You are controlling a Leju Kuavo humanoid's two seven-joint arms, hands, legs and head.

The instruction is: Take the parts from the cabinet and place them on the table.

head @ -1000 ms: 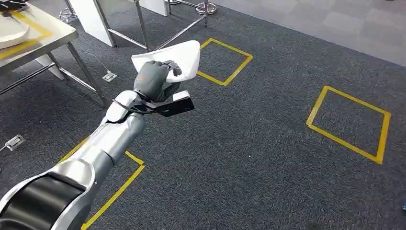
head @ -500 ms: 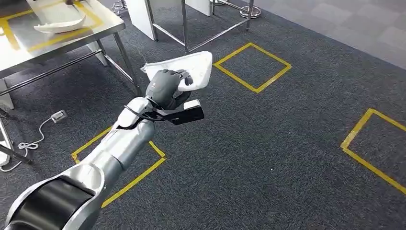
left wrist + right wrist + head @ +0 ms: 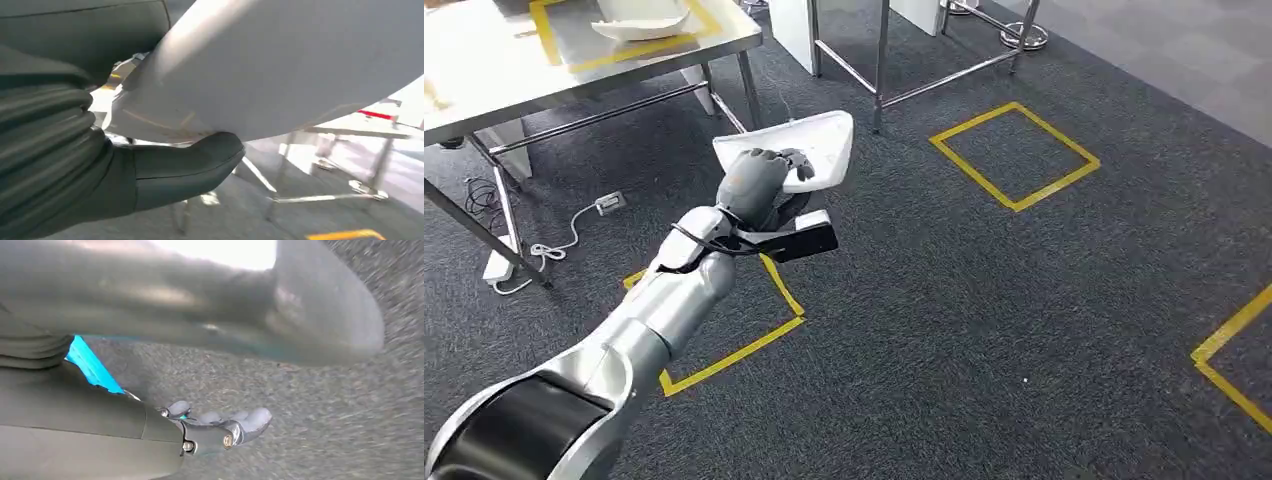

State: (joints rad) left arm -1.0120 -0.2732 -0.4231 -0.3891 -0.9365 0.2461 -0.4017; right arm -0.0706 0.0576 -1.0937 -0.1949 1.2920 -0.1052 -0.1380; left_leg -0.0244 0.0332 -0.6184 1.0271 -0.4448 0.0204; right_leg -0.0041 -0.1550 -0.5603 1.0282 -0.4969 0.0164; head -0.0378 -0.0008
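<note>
Head view: the left hand (image 3: 759, 180) is extended over the dark carpet (image 3: 984, 300), its fingers wrapped over the near edge of a white curved part (image 3: 819, 145), which it holds clear of the floor. A steel table (image 3: 484, 75) stands beyond and to the left of the hand; on it, inside a yellow tape outline, lies a second white part (image 3: 639, 15). Yellow tape squares (image 3: 1014, 155) mark the carpet, and a white power strip (image 3: 609, 203) with its cable lies under the table. Left wrist view: the white curved part (image 3: 300, 65) fills the upper area, with the thick grey thumb (image 3: 200, 160) pressed against its underside and the ribbed cover behind it; metal table legs (image 3: 285, 170) stand on the floor beyond. Right wrist view: the right hand (image 3: 220, 427) hangs above the carpet (image 3: 325, 405), its fingers loosely parted and holding nothing; the picture is blurred, and a blue patch (image 3: 90, 367) sits close to the wrist.
</note>
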